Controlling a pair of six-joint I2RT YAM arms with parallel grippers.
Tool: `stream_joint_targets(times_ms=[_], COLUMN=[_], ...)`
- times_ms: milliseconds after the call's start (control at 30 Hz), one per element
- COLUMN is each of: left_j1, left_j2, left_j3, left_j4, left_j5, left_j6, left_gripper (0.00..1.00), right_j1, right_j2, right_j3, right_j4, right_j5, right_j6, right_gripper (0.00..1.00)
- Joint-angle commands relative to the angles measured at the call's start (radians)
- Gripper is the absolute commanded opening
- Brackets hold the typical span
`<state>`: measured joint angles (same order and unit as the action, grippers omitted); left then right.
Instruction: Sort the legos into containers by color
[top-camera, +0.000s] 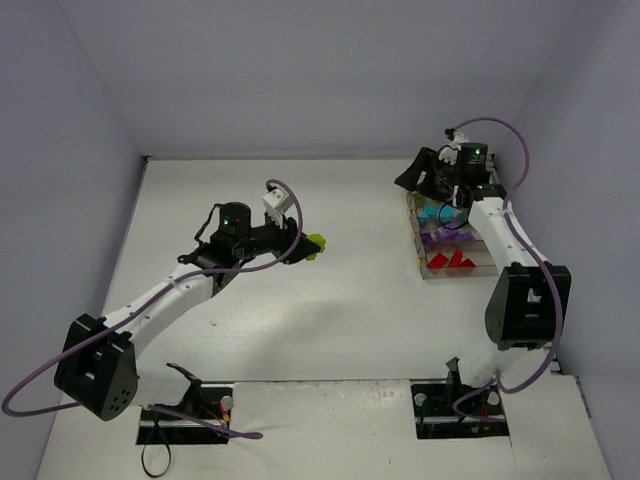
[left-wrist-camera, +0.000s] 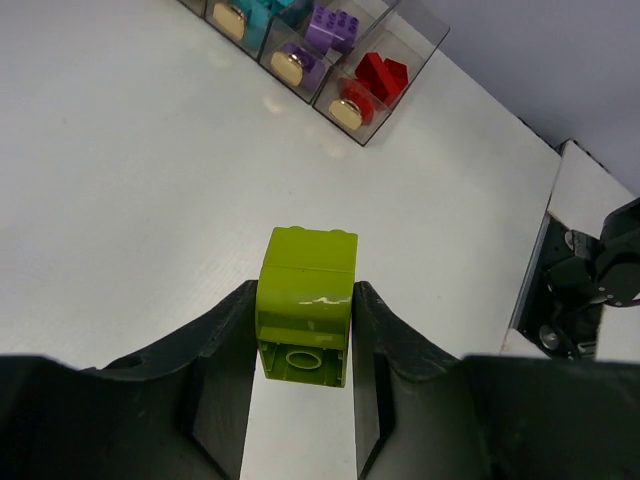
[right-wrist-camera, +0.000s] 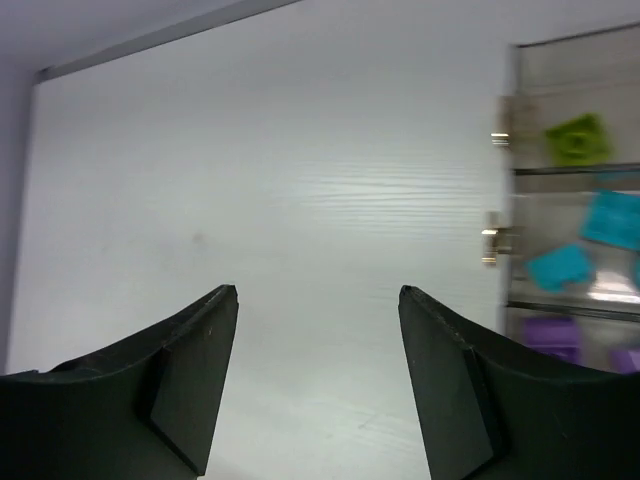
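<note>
My right fingers (right-wrist-camera: 190, 370) stand apart, empty; the containers (right-wrist-camera: 512, 110) right of them are blurred and cut off (green, teal, purple legos (right-wrist-camera: 577, 138) inside). My left fingers (left-wrist-camera: 225, 350) clamp a lime lego (left-wrist-camera: 305, 295) above the white surface (left-wrist-camera: 120, 200), pale walls (top-camera: 300, 70) around.

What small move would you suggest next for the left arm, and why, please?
Probably hold the lime green plastic brick, clamped in the left tool, about where it is, for the right tool to come and take to the end compartment of the clear plastic bins; another green brick lies there.
</note>
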<state>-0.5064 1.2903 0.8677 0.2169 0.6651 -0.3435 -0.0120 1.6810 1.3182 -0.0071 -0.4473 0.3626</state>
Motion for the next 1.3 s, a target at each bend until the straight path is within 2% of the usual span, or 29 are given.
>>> stream_joint_targets(times_ms=[0,100,300,500,767,967,1267], left_j1=[0.005,0.003,-0.003,-0.004,-0.004,-0.007,-0.023], left_j2=[-0.005,0.010,0.029,0.032,0.038,0.032,0.017], left_j3=[0.089,0.119,0.120,0.096,0.044,0.025,0.007], left_j4=[0.110,0.114,0.165,0.202,0.370,0.410,0.444], left_j5=[0.059,0.085,0.105,0.120,0.172,0.192,0.200], left_j6=[0.178,0.279,0.428,0.511,0.546,0.548,0.540], left_gripper=[0.09,0.10,0.11,0.11,0.11,0.11,0.11], right_j1=[0.075,0.156,0.285,0.311,0.336,0.343,0.360], right_j2=[-0.083,-0.092,-0.095,-0.106,-0.098,-0.102,-0.106], right_j3=[0.016,0.007,-0.010,-0.007,-0.019,-0.020,-0.025], right_j4=[0.029,0.025,0.025,0.025,0.025,0.027,0.035], right_j5=[-0.301,-0.431,-0.582,-0.706,-0.752,-0.754,-0.758], right_j6=[0.033,0.068,0.102,0.099,0.087,0.084,0.085], right_gripper=[0.62,0.64,0.65,0.64,0.59,0.53,0.50])
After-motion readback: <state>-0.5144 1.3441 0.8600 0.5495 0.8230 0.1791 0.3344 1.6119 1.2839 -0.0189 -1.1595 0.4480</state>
